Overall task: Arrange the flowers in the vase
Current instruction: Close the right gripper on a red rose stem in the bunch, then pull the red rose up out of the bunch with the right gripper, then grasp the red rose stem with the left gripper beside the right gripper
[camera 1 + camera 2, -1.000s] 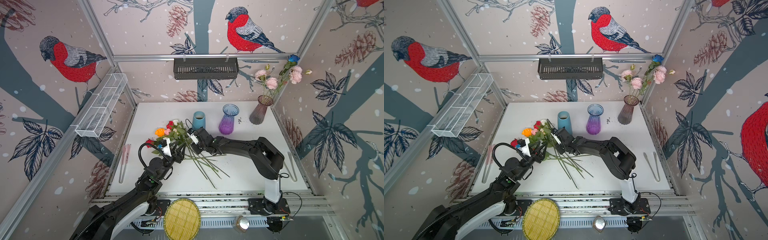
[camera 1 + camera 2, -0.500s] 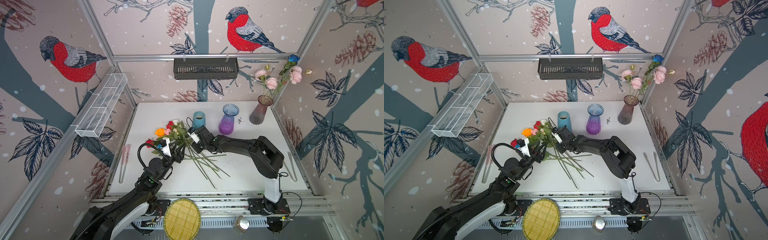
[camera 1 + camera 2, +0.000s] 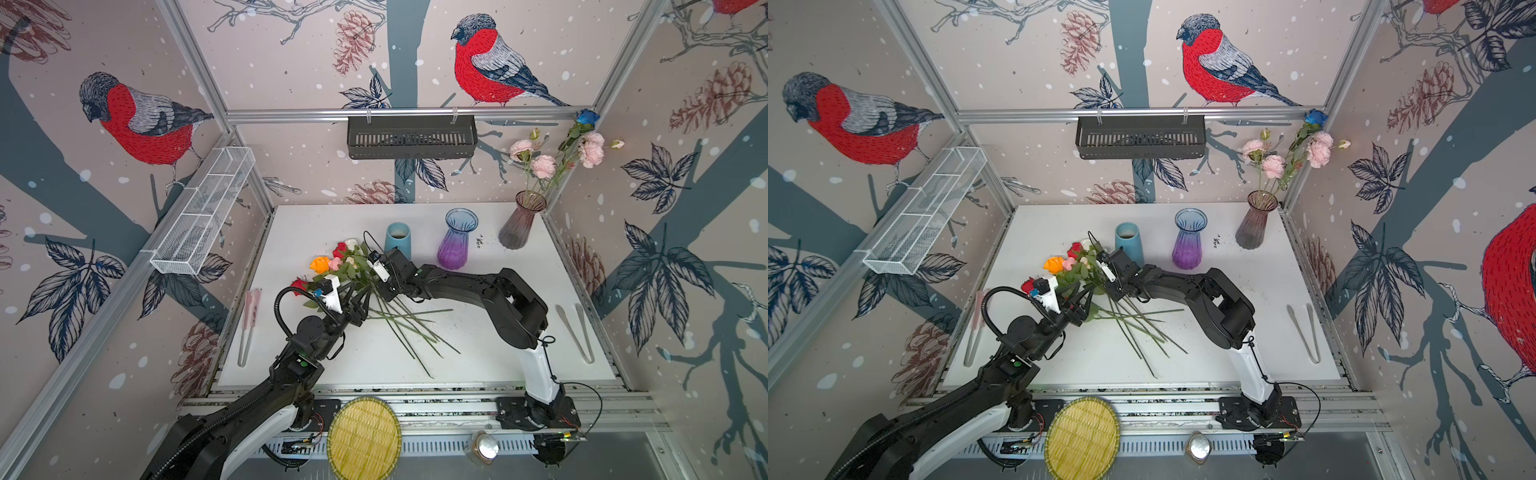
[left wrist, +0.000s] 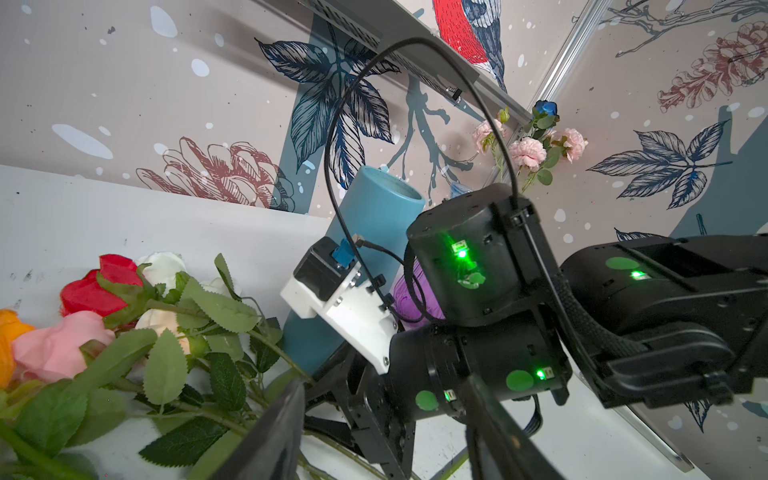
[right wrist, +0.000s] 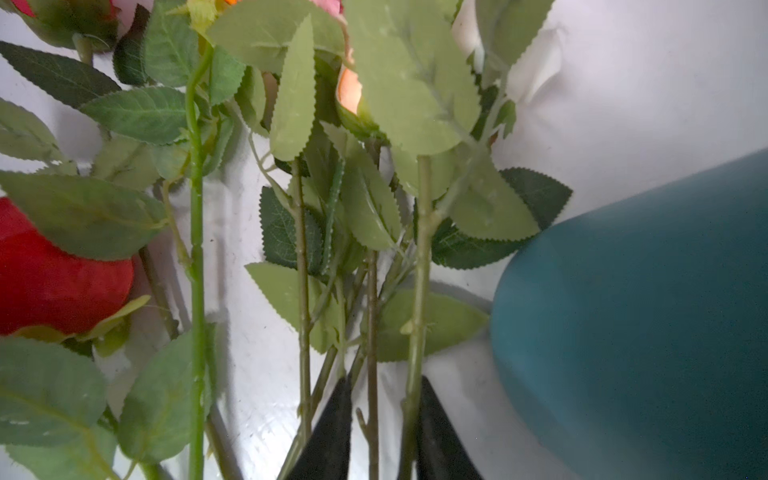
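Two dark fingers [image 5: 332, 428] of the right gripper [image 5: 384, 428] are standing close on either side of two green stems in the right wrist view, one stem touching a finger. Whether they are pinching, I cannot tell. That close view is also showing serrated leaves, a red bloom at the left edge, and the teal cylinder vase [image 5: 623, 311] filling the lower right.

The left wrist view is showing the left gripper [image 4: 384, 390] with its fingers spread and nothing between them. Beyond them the right arm is glowing with small green lights and wearing round green stickers.

In both top views the loose flowers [image 3: 353, 270] are lying on the white table [image 3: 498, 365] at frame centre, blooms toward the upper left and stems fanning toward the lower right. Both arms are crowding over the bunch. Behind it, a purple-and-blue glass vase [image 3: 456, 241] is standing empty. At upper right, a smoky glass vase [image 3: 521, 224] is holding pink carnations and a blue rose.

Pink-handled tongs [image 3: 249, 324] are lying at the left, metal tongs [image 3: 575, 332] at the right, and a woven yellow tray [image 3: 363, 436] at the bottom.
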`<move>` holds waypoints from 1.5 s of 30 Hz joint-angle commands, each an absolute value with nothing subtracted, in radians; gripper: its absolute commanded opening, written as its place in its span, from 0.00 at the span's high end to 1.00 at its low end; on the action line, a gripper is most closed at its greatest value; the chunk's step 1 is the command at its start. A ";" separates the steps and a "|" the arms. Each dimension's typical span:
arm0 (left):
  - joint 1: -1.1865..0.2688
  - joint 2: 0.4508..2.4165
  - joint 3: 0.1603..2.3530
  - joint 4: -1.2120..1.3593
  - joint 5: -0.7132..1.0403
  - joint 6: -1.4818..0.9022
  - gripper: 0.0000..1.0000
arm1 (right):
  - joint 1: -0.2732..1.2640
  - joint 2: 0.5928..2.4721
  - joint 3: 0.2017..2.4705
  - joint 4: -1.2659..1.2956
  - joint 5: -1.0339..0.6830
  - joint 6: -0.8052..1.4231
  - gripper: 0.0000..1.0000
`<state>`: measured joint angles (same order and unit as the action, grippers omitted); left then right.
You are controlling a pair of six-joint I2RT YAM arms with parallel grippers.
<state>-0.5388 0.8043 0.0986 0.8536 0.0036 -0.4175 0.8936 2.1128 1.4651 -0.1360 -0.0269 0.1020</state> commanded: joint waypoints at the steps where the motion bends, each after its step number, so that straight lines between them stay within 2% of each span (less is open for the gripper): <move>1: -0.540 0.799 0.100 0.890 0.009 -0.408 0.39 | 0.894 2.094 1.470 -0.135 -0.019 0.107 0.87; 3: -0.541 0.795 0.100 0.891 0.013 -0.407 0.39 | 0.896 2.057 1.466 -0.131 -0.029 0.108 0.95; 7: -0.545 0.773 0.092 0.912 0.048 -0.403 0.39 | 0.904 1.936 1.440 -0.108 -0.026 0.113 0.98; 10: -0.562 0.754 0.076 0.992 0.146 -0.392 0.38 | 0.914 1.804 1.382 -0.058 -0.002 0.124 0.98; 18: -0.675 0.776 0.080 1.151 0.215 -0.370 0.39 | 0.912 1.304 0.992 0.277 -0.051 0.138 0.98; 21: -0.696 0.854 0.140 1.122 0.186 -0.376 0.39 | 0.912 1.120 0.830 0.404 -0.060 0.129 0.98; 26: -0.718 1.018 0.206 1.253 0.321 -0.366 0.38 | 0.913 0.896 0.625 0.548 -0.106 0.115 0.99; 33: -0.922 1.173 0.401 1.102 0.331 -0.107 0.34 | 0.912 0.756 0.544 0.521 -0.115 0.148 0.99; 39: -0.952 1.299 0.516 1.111 0.492 -0.141 0.42 | 0.912 0.671 0.460 0.610 -0.188 0.184 0.99; 45: -0.968 1.354 0.583 1.078 0.494 -0.151 0.43 | 0.912 0.644 0.438 0.615 -0.227 0.220 0.99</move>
<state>-0.9649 1.3418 0.5606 1.0763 0.4568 -0.1577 0.9127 0.6491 0.4492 0.5514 -0.1864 0.1837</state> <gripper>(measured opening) 0.574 0.066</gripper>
